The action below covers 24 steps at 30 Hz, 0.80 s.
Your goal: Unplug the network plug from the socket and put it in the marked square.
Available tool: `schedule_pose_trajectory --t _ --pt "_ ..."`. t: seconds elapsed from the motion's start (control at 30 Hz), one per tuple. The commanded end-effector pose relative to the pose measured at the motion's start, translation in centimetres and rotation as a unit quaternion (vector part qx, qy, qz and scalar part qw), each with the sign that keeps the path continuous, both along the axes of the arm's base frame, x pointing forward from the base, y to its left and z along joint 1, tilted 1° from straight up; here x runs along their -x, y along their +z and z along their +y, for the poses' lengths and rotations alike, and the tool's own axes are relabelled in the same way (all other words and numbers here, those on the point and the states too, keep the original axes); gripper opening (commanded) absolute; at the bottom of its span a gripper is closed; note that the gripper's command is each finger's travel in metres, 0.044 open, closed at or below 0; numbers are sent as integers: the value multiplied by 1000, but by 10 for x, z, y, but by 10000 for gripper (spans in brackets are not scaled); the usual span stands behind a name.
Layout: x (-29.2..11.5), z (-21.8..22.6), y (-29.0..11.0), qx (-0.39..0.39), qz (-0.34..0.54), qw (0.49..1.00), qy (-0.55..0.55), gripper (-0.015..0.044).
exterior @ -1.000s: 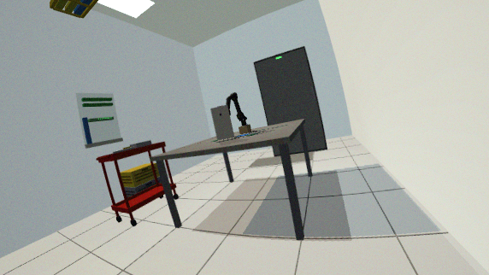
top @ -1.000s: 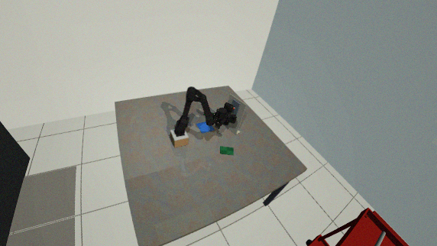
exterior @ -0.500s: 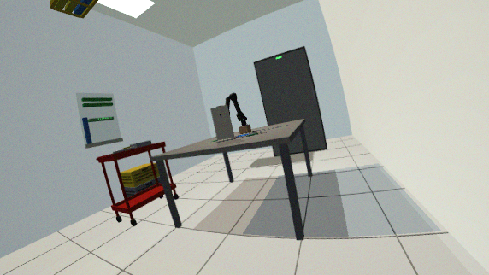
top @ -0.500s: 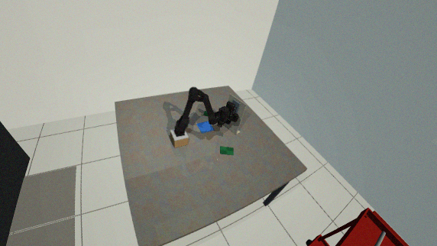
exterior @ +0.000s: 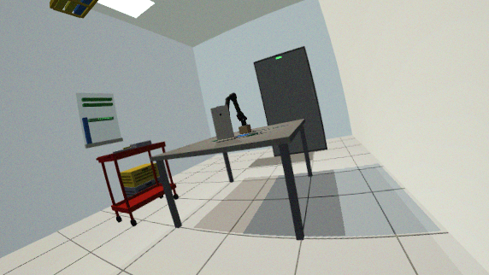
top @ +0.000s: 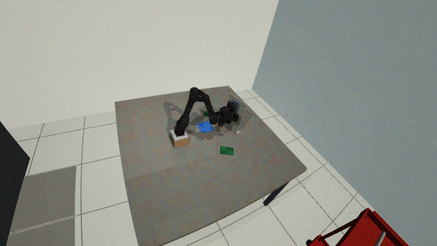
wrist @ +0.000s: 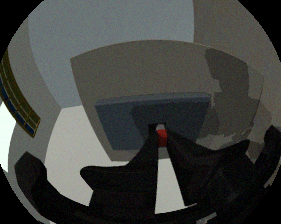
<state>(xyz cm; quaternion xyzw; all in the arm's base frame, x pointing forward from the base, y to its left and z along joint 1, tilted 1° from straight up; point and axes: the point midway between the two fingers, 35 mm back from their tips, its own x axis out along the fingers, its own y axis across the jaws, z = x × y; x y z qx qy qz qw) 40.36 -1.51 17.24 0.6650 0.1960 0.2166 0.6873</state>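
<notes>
The red plug (wrist: pixel 162 137) sits at the dark opening of the blue-grey socket block (wrist: pixel 118 122) on the upright grey panel (wrist: pixel 141 65) (exterior: pixel 221 124). My gripper (wrist: pixel 160 133) is shut on the plug, its black fingertips on either side of it in the wrist view. The fingers hide the plug's sides, and its thin tab is mostly hidden, so I cannot tell whether it is pressed down. In the top view the arm hides the plug. A blue square (top: pixel 205 127) lies flat on the table, between the arm's base and the panel.
The arm's base stands on a tan block (top: pixel 181 142) on the brown-grey table (top: pixel 164 202). A green patch (top: pixel 226 150) lies to one side of the blue square and another green patch (top: pixel 206 113) on the other. A red cart (exterior: pixel 138 200) stands beside the table.
</notes>
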Motion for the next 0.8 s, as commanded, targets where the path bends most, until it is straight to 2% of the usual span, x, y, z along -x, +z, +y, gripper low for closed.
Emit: schedule_pose_trajectory --t 0.0,0.77 --pt "-1 -1 0 -1 1 1000 -2 4" --pt "12 -4 -1 0 1 1000 -2 0"
